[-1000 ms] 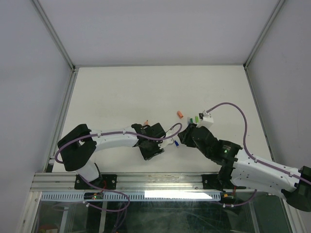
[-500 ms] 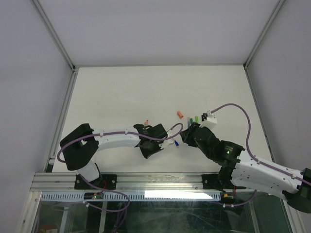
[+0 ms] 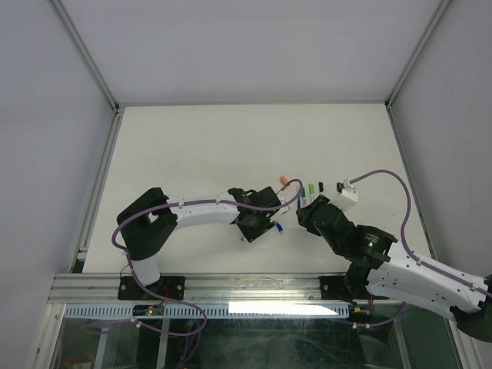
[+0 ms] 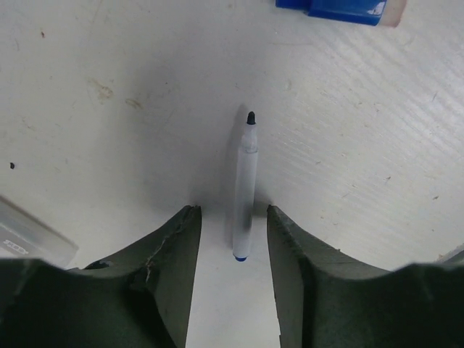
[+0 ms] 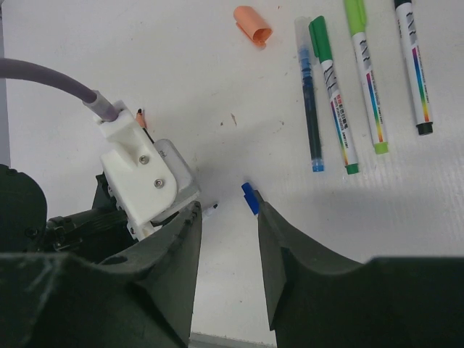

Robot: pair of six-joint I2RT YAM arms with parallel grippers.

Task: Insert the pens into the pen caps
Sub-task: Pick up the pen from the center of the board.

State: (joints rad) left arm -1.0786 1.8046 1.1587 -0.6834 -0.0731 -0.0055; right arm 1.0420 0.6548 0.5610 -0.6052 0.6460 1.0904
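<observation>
In the left wrist view a white-barrelled pen (image 4: 245,181) with a black tip and a blue rear end lies on the table. My left gripper (image 4: 232,212) is open, with its jaws either side of the pen's rear end and not touching it. A blue pen cap (image 4: 341,9) lies just beyond the pen's tip. In the right wrist view that blue cap (image 5: 250,198) lies by the right fingertip of my open, empty right gripper (image 5: 228,204). In the top view the left gripper (image 3: 267,218) and the right gripper (image 3: 304,209) face each other across the blue cap (image 3: 278,227).
An orange cap (image 5: 253,23) and several capped pens, blue (image 5: 308,94), green (image 5: 332,94), light green (image 5: 365,72) and black (image 5: 412,65), lie side by side beyond the right gripper. The left arm's white wrist camera (image 5: 145,174) is close on its left. Enclosure walls border the white table (image 3: 192,146).
My left arm has moved right and forward, bringing its open jaws around the pen near the blue cap. My right gripper has drawn back to the right.
</observation>
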